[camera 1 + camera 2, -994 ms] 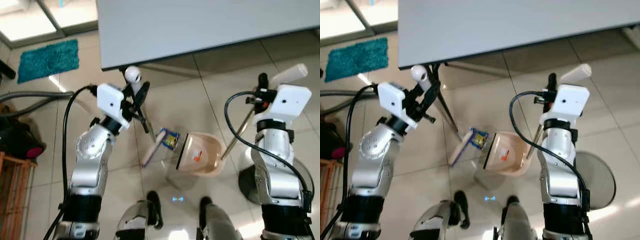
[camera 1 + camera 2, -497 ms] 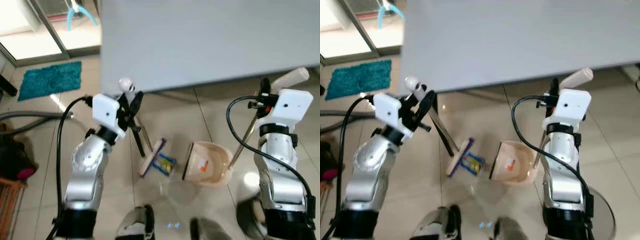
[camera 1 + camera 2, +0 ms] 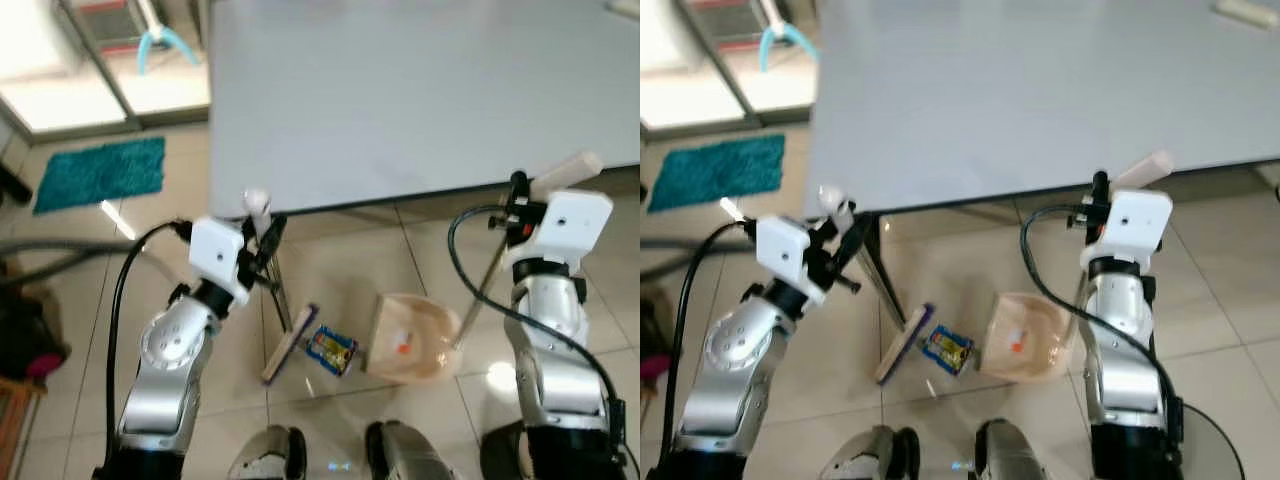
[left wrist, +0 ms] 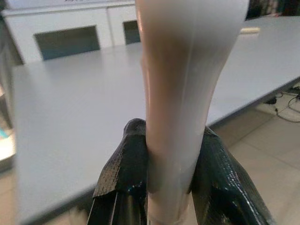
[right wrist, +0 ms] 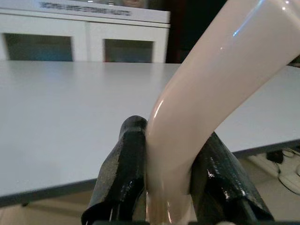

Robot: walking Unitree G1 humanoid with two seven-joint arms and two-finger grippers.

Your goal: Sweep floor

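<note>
A: Head views first. What differs from half a second ago?

B: The whole scene has shifted, so the camera moved. The broom head (image 3: 291,345) now lies more nearly end-on beside the blue wrapper (image 3: 331,350), which rests on the tiled floor (image 3: 340,260) just short of the dustpan (image 3: 415,338) mouth. A second ago the wrapper sat against the broom head; now it is slightly apart from it.

A: Edges and room?

B: The grey worktop (image 3: 400,100) overhangs the area; its front edge runs just above both wrists. Open tile lies between the arms. A teal mat (image 3: 100,172) sits well off to the robot's left, with a grey hose (image 3: 60,255) nearer.

A: Left wrist view?

B: The left end effector (image 4: 176,161) is clamped narrowly around the white broom handle (image 4: 187,70), both fingers (image 4: 126,164) touching it, worktop beyond.

A: Right wrist view?

B: The right end effector (image 5: 171,159) is likewise closed on the beige dustpan handle (image 5: 211,89), which bends away over the worktop edge.
</note>
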